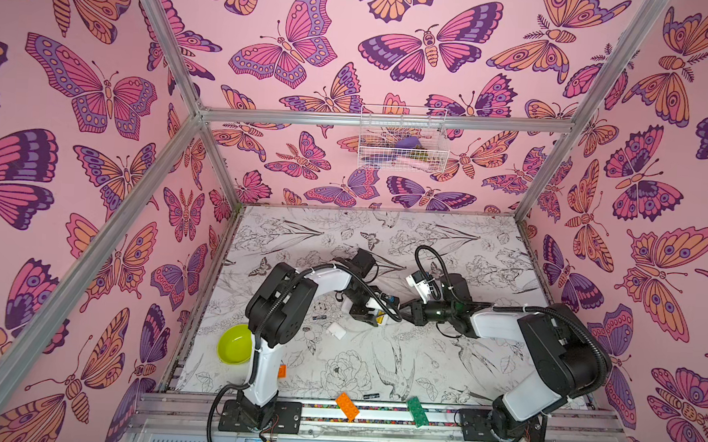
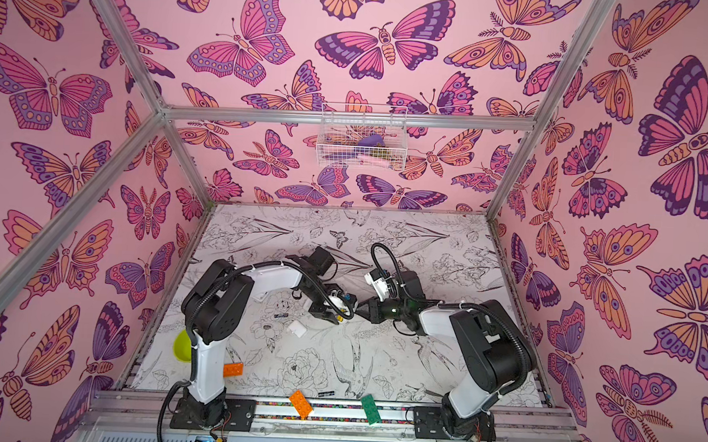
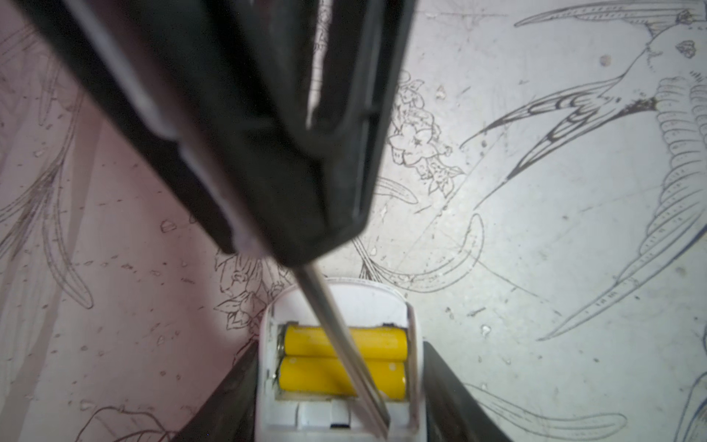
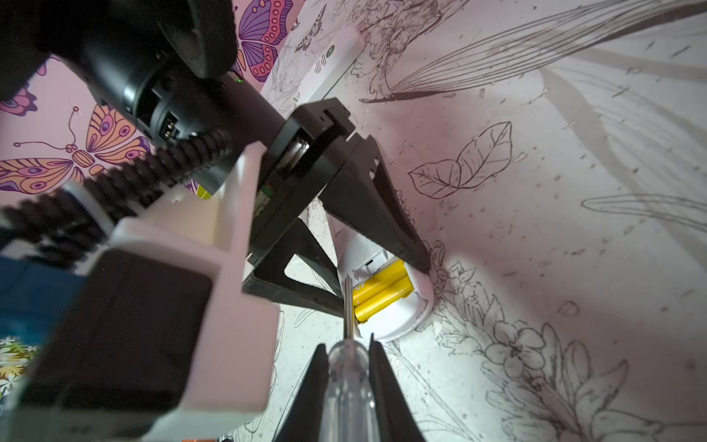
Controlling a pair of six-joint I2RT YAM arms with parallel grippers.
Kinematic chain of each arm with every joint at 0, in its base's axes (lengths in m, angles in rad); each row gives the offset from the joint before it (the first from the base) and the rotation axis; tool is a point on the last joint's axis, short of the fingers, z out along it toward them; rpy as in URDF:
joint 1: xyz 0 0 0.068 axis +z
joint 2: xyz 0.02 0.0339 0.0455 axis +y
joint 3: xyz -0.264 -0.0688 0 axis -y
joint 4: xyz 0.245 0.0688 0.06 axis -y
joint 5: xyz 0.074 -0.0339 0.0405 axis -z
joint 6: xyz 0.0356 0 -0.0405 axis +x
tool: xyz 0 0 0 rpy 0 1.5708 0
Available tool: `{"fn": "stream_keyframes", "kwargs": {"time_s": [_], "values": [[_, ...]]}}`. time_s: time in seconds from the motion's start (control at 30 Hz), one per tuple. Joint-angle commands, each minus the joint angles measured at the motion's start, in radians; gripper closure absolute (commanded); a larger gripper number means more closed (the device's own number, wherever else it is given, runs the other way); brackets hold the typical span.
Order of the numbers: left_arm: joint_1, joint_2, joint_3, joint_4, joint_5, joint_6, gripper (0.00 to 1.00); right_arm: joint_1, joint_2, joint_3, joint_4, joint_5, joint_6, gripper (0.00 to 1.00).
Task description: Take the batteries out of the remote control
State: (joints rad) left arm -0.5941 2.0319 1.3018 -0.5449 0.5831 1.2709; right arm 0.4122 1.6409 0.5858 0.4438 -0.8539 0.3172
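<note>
- State: the left claw (image 3: 338, 350) is clamped on the two long sides of the white remote (image 3: 340, 294), with the battery compartment facing up. In both top views the right claw (image 4: 348, 344) meets it from 3 o'clock. It is closed tight on the clear handle of the tool (image 3: 336, 344).
- Task items: two yellow batteries (image 3: 313, 377) lie side by side in the open compartment. The tool shaft crosses over both, and its tip rests at the compartment wall.
- Apparent black batteries lie loose on the bench (image 1: 420, 358). One (image 1: 320, 318) is at 9 o'clock of the remote. One (image 1: 371, 396) is at 6 o'clock, near the front edge.
- Slip: the shaft bears on rounded casings. Side load is likely to skate the tip off instead of levering, and it may then strike a contact.
- Ejection: a hard pry may flick a battery out. A free cylinder rolls and could reach the front edge.
- Remote shift: prying force can twist or slide the remote, because it is held only by its smooth sides.
- Tool rotation: the round, smooth handle may turn or tilt in the closed claw, so the tip loses its aim.
</note>
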Motion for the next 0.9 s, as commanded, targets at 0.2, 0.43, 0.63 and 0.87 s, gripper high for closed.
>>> {"fn": "stream_keyframes", "kwargs": {"time_s": [0.2, 0.43, 0.63, 0.87], "values": [[-0.010, 0.044, -0.027, -0.020, -0.025, 0.009, 0.66, -0.014, -0.157, 0.059, -0.270, 0.179, 0.029, 1.00], [-0.012, 0.051, -0.012, -0.016, -0.042, -0.009, 0.68, -0.010, -0.313, 0.147, -0.588, 0.316, 0.316, 1.00], [-0.015, 0.058, 0.007, -0.006, -0.060, -0.039, 0.69, 0.009, -0.288, 0.238, -0.827, 0.415, 0.474, 1.00], [-0.031, 0.062, 0.021, 0.049, -0.115, -0.142, 0.70, 0.048, -0.221, 0.316, -0.867, 0.421, 0.584, 1.00]]}}
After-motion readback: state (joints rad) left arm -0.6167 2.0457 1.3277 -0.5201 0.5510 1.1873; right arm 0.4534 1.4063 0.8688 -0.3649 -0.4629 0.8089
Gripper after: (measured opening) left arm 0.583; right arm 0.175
